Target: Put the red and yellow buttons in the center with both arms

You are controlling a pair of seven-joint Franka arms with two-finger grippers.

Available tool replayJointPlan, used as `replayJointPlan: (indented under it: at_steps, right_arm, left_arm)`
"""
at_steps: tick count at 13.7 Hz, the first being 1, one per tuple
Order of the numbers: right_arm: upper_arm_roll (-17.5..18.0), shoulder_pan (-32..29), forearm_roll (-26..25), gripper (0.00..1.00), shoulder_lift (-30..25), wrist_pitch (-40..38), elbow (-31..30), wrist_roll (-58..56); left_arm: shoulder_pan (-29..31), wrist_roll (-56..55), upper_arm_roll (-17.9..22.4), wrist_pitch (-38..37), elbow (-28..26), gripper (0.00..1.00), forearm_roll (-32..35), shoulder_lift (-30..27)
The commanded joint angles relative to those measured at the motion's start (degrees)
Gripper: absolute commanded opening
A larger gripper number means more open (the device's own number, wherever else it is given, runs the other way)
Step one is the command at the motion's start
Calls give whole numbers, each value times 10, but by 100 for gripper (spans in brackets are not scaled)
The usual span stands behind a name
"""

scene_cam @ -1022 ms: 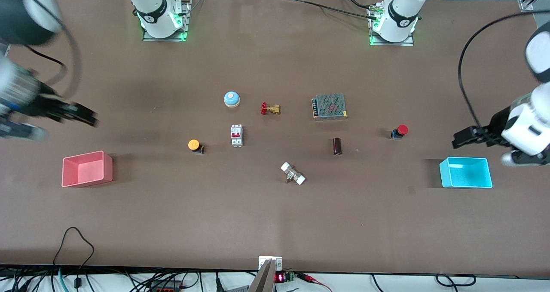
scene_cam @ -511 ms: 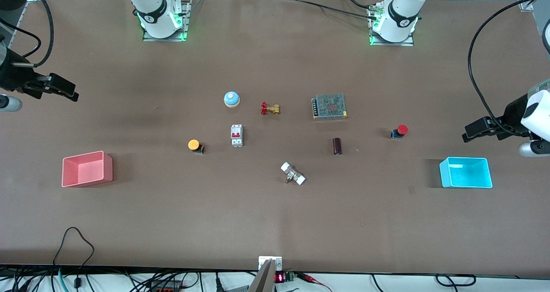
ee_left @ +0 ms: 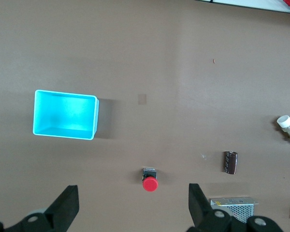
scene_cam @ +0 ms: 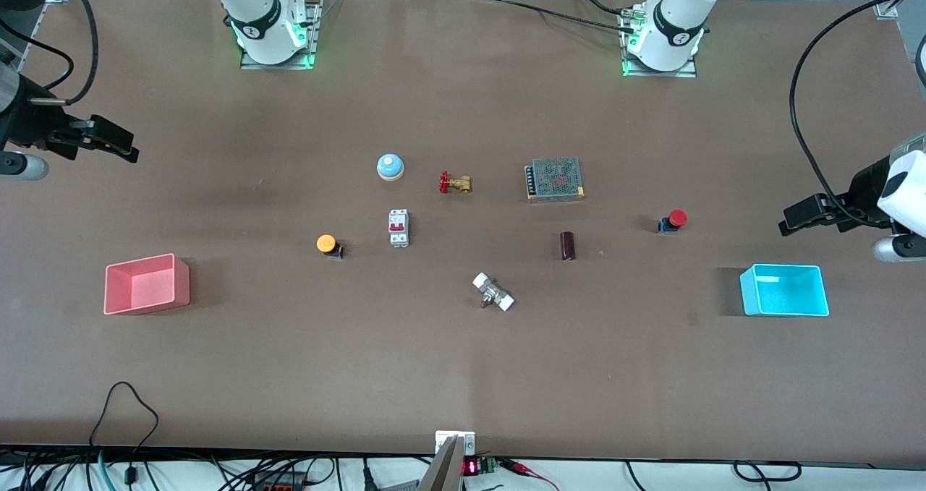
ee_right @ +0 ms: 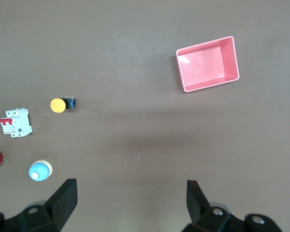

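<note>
The red button [scene_cam: 674,220] stands upright on the brown table toward the left arm's end; it also shows in the left wrist view [ee_left: 149,180]. The yellow button [scene_cam: 328,244] stands upright toward the right arm's end, beside a white breaker; it shows in the right wrist view [ee_right: 61,104]. My left gripper [scene_cam: 788,223] is open and empty, high over the table's end above the cyan bin. My right gripper [scene_cam: 121,144] is open and empty, high over the other end. The table's center [scene_cam: 463,238] lies between the buttons.
A pink bin [scene_cam: 145,283] and a cyan bin [scene_cam: 785,290] stand at the two ends. Around the middle lie a blue-and-white bell [scene_cam: 390,166], a brass valve [scene_cam: 454,183], a white breaker [scene_cam: 398,227], a metal power supply [scene_cam: 555,179], a dark cylinder [scene_cam: 568,246] and a white-capped fitting [scene_cam: 493,292].
My right gripper rose away from the pink bin toward the table's edge, then shifted slightly. My left gripper drew back toward its end of the table and now holds still. The buttons have not moved.
</note>
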Motion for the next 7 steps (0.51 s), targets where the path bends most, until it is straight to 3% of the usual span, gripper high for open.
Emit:
replayJointPlan:
  at_steps: [1, 7]
  right_arm:
    - [-6, 13, 4, 100, -16, 0, -14, -8]
    - [-6, 13, 4, 100, -14, 3, -14, -8]
  left_arm:
    - [-2, 10, 4, -8, -26, 100, 8, -26]
    - [-6, 4, 2, -18, -31, 100, 8, -35]
